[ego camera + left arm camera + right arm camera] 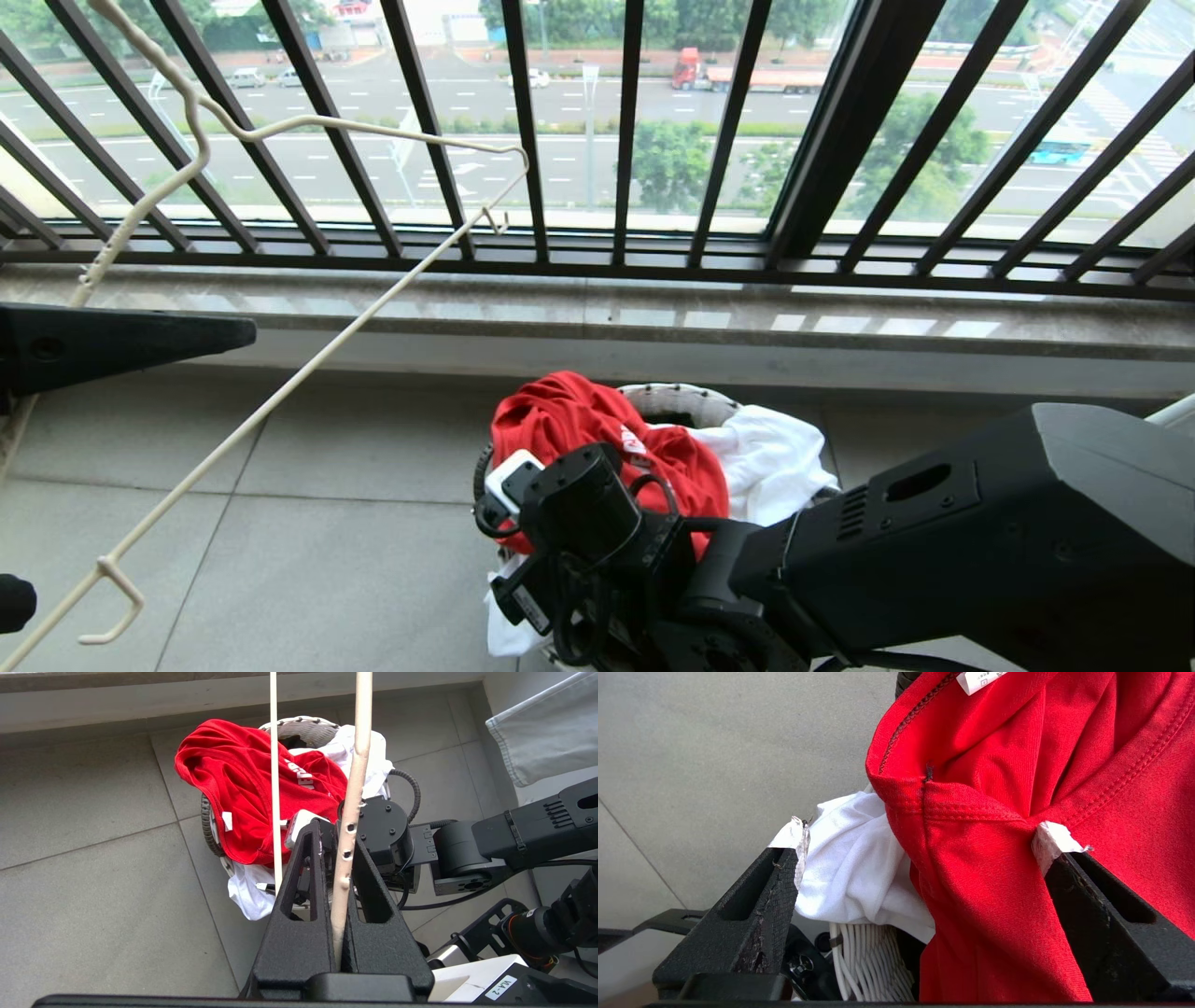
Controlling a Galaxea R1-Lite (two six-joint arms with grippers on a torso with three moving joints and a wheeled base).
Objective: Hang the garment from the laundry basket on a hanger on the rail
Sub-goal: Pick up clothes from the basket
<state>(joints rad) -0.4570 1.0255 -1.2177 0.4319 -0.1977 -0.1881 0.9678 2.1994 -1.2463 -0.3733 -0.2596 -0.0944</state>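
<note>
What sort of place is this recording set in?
Probably a high-rise home balcony used for laundry: black railing over a road far below, tiled floor, and a basket of clothes.

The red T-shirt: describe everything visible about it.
The red T-shirt is a knit fabric crumpled over the white woven basket, spilling over its rim, atop a white garment. A white neck label and part of a white chest print show. The right tool stands open, straddling a hemmed fold; no firm grip yet.
</note>
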